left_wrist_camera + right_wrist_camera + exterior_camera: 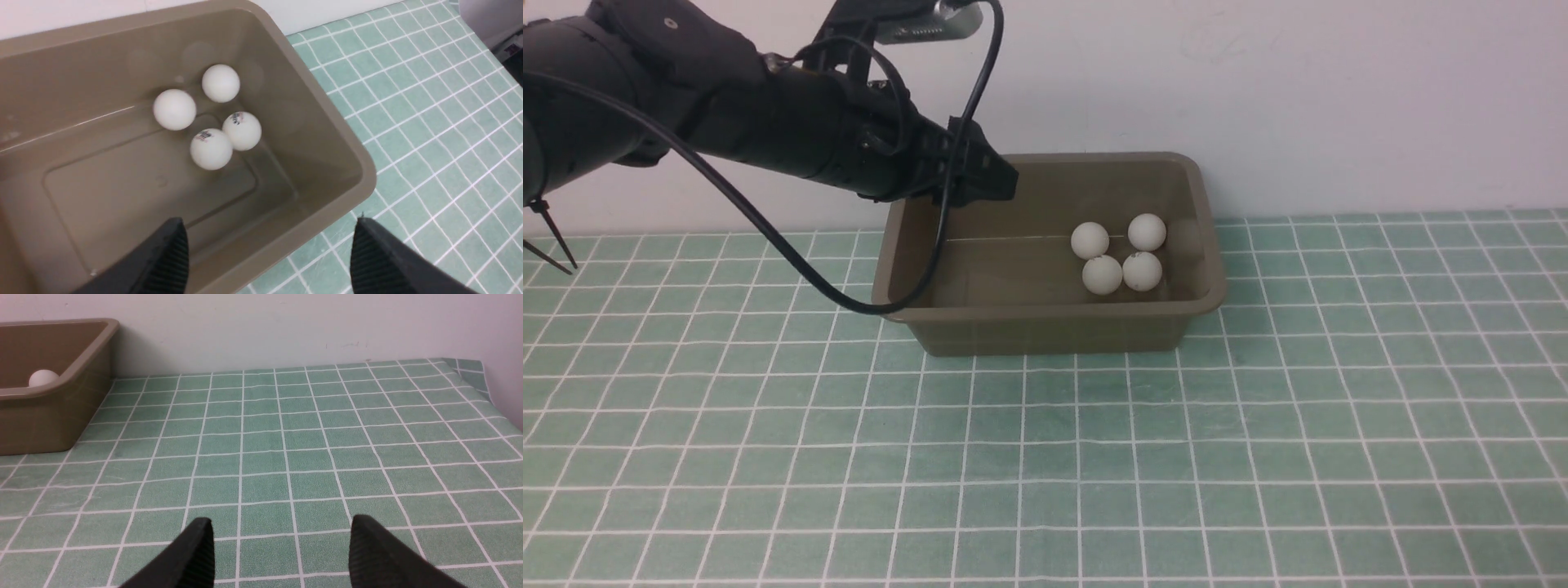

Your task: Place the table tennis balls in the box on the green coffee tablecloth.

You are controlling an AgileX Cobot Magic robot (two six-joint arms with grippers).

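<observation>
We count four table tennis balls (1117,255) inside the box (1054,331); none left on the green coffee tablecloth (1045,457). Left gripper (267,253) and right gripper (280,547): both released, empty. Task looks complete.

Table tennis balls (1117,255): four, white, clustered inside olive-brown box (1054,327), which rests on green coffee tablecloth (1045,457).

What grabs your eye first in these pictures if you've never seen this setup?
Four white table tennis balls sit bunched together in the right half of the olive-brown box, which stands on the green checked tablecloth by the wall. A bulky black left arm reaches in, its end effector open above the box's left end.
</observation>
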